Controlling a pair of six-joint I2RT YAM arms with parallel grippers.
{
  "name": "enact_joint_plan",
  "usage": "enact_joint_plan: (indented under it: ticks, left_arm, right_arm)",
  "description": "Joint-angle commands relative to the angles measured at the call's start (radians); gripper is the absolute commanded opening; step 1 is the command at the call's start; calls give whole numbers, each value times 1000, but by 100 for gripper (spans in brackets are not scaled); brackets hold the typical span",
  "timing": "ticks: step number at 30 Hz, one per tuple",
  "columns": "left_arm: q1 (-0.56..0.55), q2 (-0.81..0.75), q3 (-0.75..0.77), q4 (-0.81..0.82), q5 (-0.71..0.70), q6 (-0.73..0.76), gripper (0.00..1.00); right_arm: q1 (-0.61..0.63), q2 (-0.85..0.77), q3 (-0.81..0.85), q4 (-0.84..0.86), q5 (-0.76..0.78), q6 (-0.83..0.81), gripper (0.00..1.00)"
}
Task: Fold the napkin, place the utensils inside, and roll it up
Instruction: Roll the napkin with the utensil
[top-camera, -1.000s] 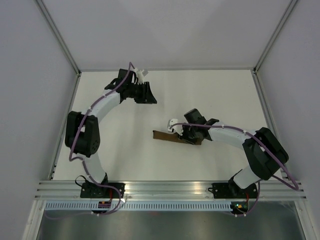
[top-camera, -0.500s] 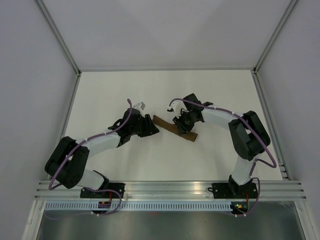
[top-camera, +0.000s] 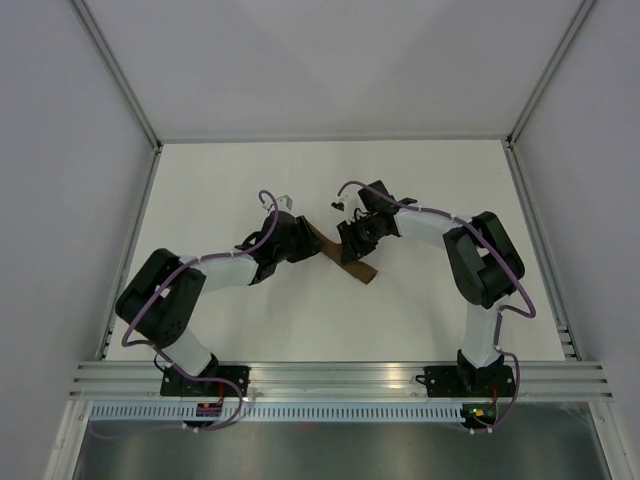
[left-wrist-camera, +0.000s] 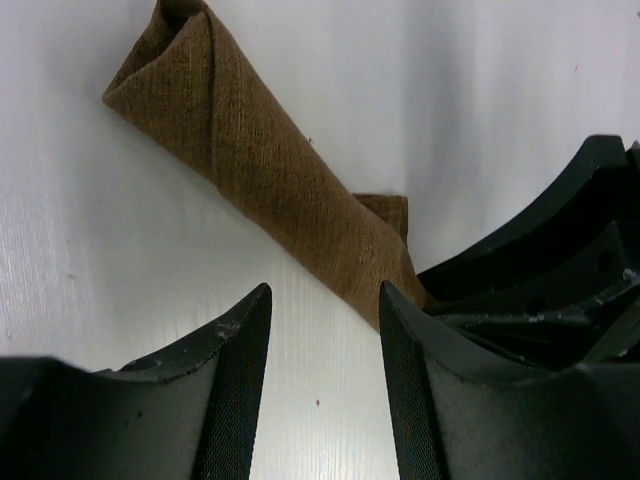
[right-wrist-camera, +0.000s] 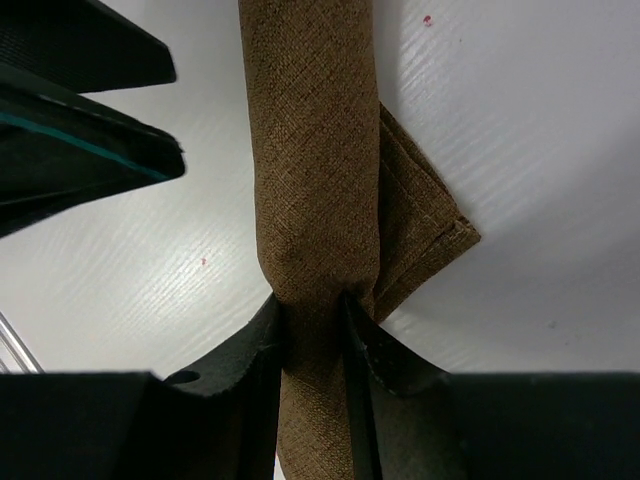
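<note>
progress: dark-brown matte cloth napkin rolled into a tube, lying mid white bench (one loose corner sticks out)
utensils: not visible, likely inside
right pincer: pinching the roll
left pincer: open, empty, beside the roll
remaining: probably more handling of the roll, then release

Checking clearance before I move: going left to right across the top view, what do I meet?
left arm's elbow → left gripper → right gripper → right arm's elbow. The napkin overlaps the right gripper, so I leave it out.
</note>
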Motion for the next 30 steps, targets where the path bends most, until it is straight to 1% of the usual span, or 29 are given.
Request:
enact_joint_plan:
  ticks: [1, 5, 6, 9, 15, 17, 19, 22, 26, 30]
  left_arm:
    - [-1, 51, 74, 54, -50, -41, 53]
    - [-4, 119, 146, 8, -68, -47, 52]
    - [-4, 131, 151, -1, -75, -47, 52]
    - [-9, 162, 183, -52, -120, -38, 52]
    - [-8, 208, 267, -159, -150, 14, 51]
    - [-8, 245, 331, -199, -147, 57, 51]
    - [-4, 272, 396, -250, -128, 100, 49]
    - [0, 315, 444, -302, -93, 133, 46]
    - [5, 372, 539, -366, -65, 184, 45]
    - [6, 418, 594, -399, -29, 210, 45]
  right_arm:
    - [10, 94, -25, -27, 36, 69, 33]
    - [9, 114, -11, -20, 11, 73, 33]
    - [7, 114, -11, -16, 1, 99, 33]
    - [-1, 129, 2, -16, -38, 116, 33]
    - [-16, 145, 25, -4, -85, 142, 34]
    - [-19, 145, 35, -5, -104, 150, 34]
    - [-19, 142, 39, -2, -111, 158, 38]
    - [-22, 132, 47, 1, -127, 165, 42]
    - [-31, 126, 53, 6, -139, 182, 52]
    - [-50, 126, 64, 1, -160, 188, 53]
